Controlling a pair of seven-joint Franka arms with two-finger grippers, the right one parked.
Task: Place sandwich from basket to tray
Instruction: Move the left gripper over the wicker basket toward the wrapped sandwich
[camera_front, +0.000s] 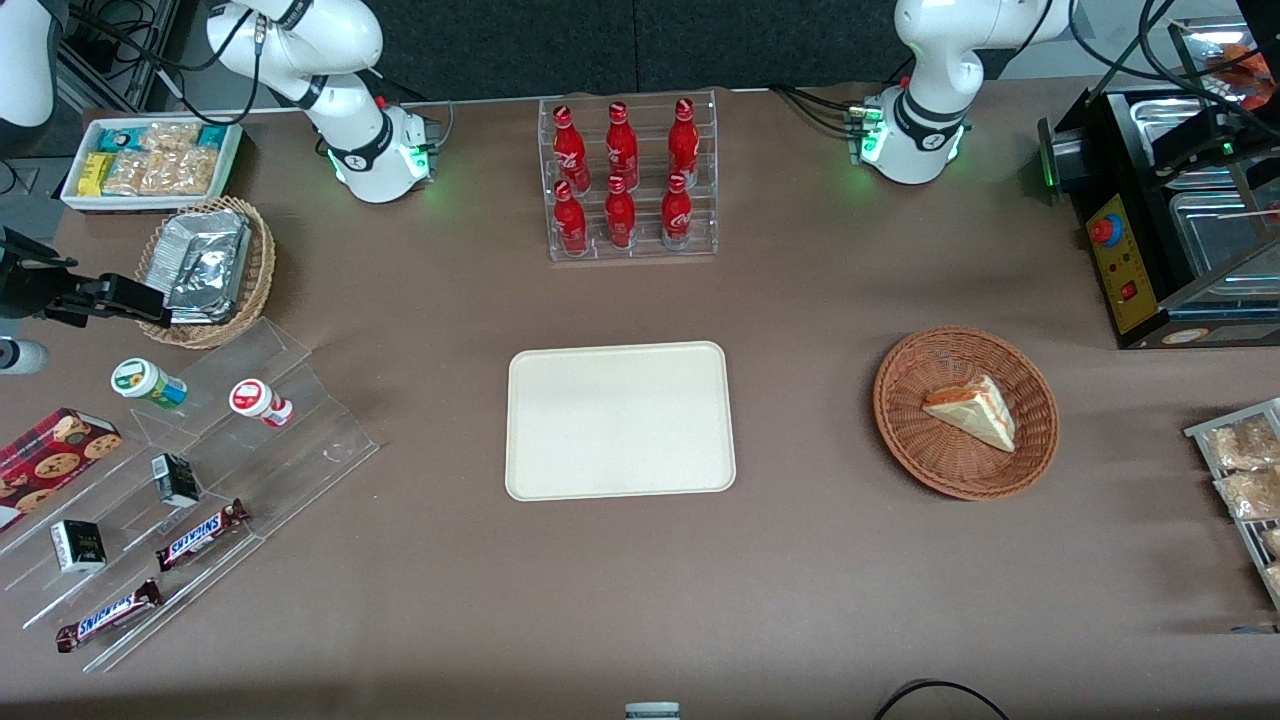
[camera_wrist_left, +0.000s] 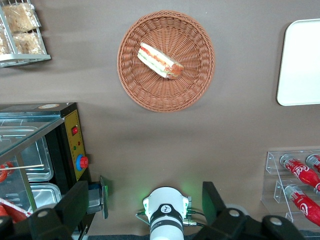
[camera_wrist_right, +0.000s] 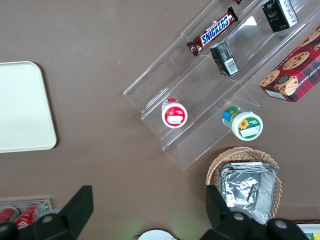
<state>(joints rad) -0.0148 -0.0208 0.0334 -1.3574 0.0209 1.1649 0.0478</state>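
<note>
brown tabletop (camera_front: 820, 560): pale triangular sandwich (camera_front: 972, 410) lies in the round reddish-brown wicker basket (camera_front: 905, 440), well apart from the flat cream rectangular tray (camera_front: 620, 420), bare cloth between. left gripper (camera_wrist_left: 145, 210) hangs high off to one side of the basket, fingers (camera_wrist_left: 80, 202) spread apart.

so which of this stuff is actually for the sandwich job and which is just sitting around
For the job:
sandwich, lying in the basket
tray, bare
gripper, open, high above the table

Just lying about:
cola bottles in their rack
foil packs
Snickers bars
cookie box
</note>
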